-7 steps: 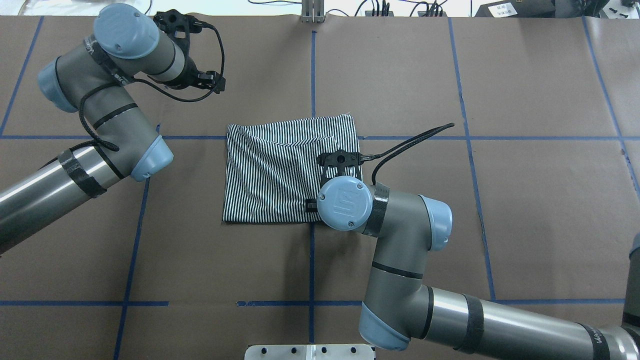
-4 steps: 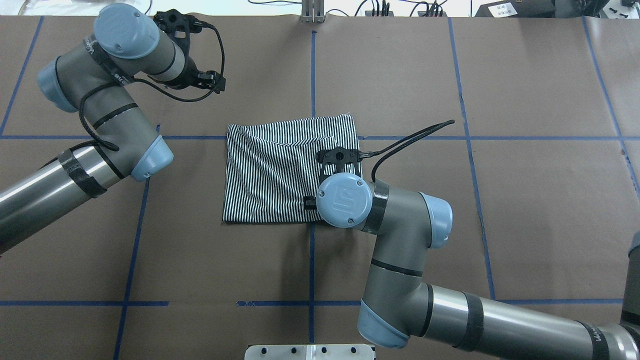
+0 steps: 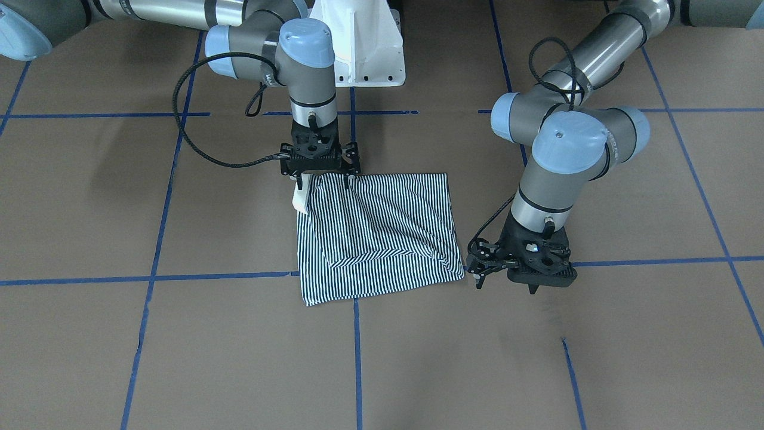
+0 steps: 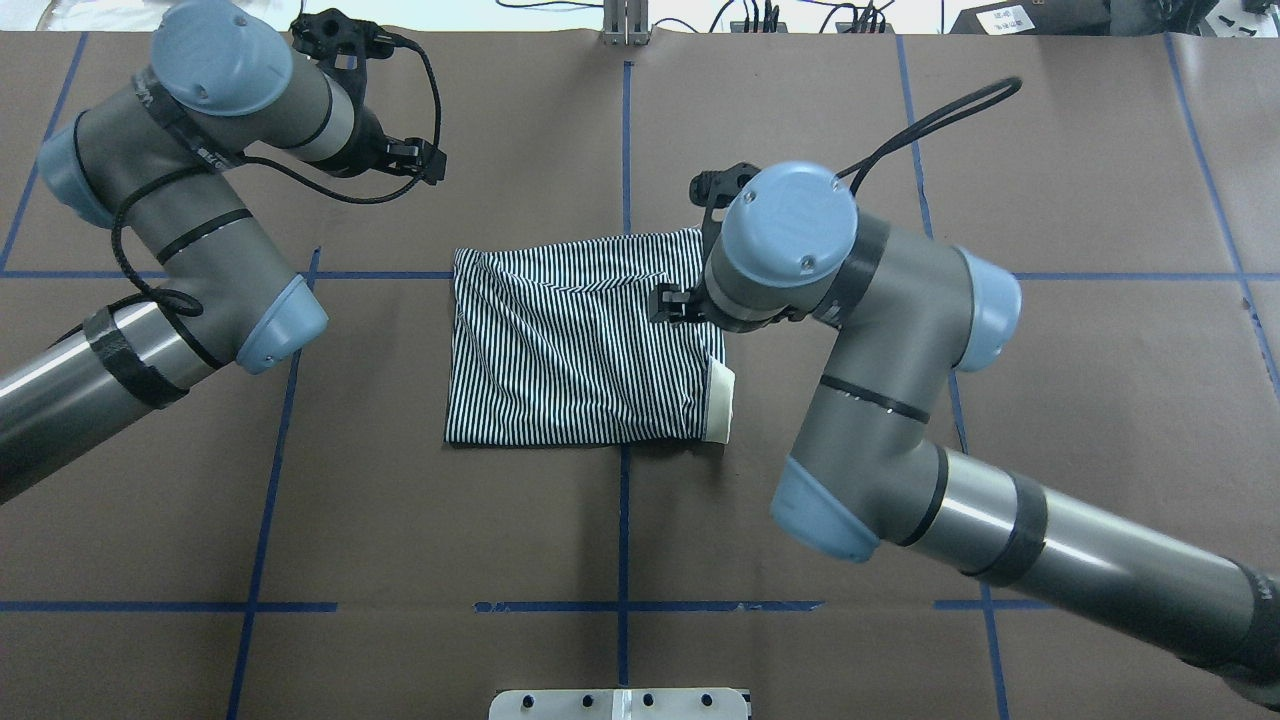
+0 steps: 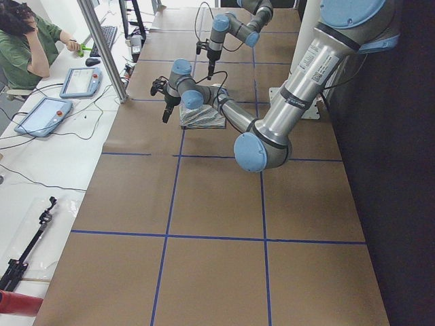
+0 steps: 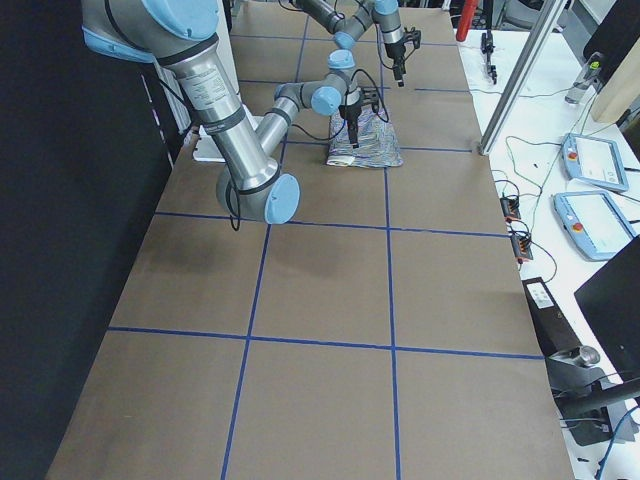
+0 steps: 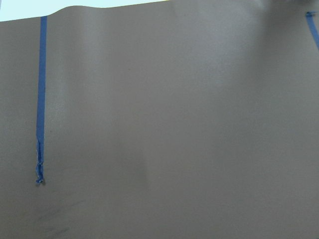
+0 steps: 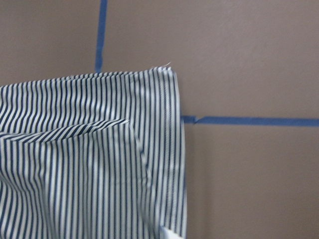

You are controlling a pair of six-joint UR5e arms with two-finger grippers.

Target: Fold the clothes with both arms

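At table [image 4: 1050, 400] centre: polo shirt [image 4: 570, 350], folded near-square, stripes [image 8: 75, 174] pointing away from robot, cream collar [image 4: 718, 405] at near-right corner; far-right corner masked overhead; right end effector [image 3: 323, 177] spread above, left end effector [image 3: 476, 272] spread, apart.

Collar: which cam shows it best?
Overhead exterior: the cream collar pokes out at the shirt edge, unobstructed. Front-facing shows it next to the right gripper. Right wrist catches a sliver; side views too small; left wrist none.

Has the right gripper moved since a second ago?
Yes. The right gripper rose and shifted from the shirt's near right corner toward the blue tape line.
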